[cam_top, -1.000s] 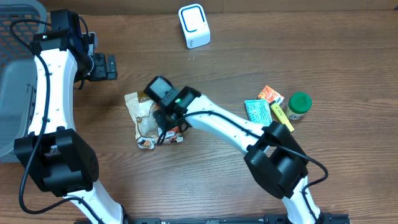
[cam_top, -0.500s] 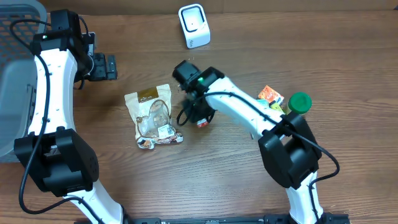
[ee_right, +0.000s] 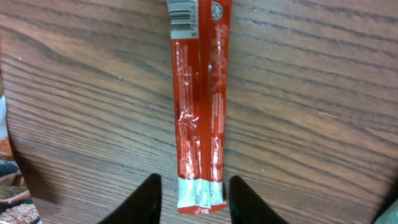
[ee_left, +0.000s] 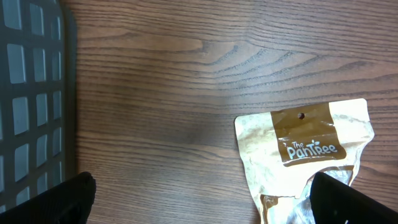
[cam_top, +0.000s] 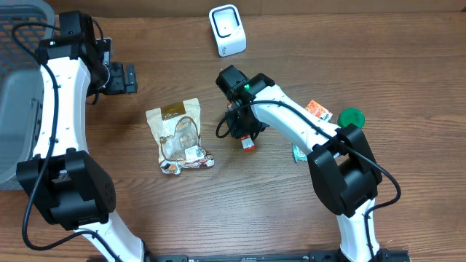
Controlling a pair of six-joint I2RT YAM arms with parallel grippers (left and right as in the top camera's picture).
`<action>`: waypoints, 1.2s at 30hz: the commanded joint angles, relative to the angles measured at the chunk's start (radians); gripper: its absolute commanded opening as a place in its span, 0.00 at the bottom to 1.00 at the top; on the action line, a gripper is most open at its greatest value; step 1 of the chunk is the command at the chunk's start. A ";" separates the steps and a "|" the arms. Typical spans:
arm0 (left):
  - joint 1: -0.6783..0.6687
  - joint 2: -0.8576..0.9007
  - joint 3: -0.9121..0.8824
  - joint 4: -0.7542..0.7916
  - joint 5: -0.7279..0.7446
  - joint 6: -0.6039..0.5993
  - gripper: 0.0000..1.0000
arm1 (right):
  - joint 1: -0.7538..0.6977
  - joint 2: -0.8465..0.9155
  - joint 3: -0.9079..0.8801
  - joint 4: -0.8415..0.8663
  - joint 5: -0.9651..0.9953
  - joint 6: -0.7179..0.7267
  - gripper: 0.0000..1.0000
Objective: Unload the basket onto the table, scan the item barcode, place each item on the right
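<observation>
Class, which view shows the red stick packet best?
Right wrist: the red stick packet lies nearly whole, barcode at its top end. Overhead shows only a red tip; left wrist shows nothing of it.

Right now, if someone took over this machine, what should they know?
Left end effector: open, empty, over the table near the snack bag.
Right end effector: open, straddling one end of the red stick packet, lying flat, barcode up.
Scanner: far edge, nothing presented to it.
Done: nothing evident. Left: lift the packet, show its barcode to the scanner.
</observation>
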 commanded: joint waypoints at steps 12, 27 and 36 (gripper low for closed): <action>-0.002 -0.009 0.011 0.000 0.005 0.016 1.00 | 0.003 -0.034 -0.006 -0.045 0.003 0.106 0.42; -0.002 -0.009 0.011 0.000 0.005 0.016 1.00 | 0.003 -0.034 -0.246 0.208 -0.073 0.138 0.26; -0.002 -0.009 0.011 0.000 0.005 0.016 1.00 | 0.003 -0.034 -0.254 0.232 -0.100 0.154 0.12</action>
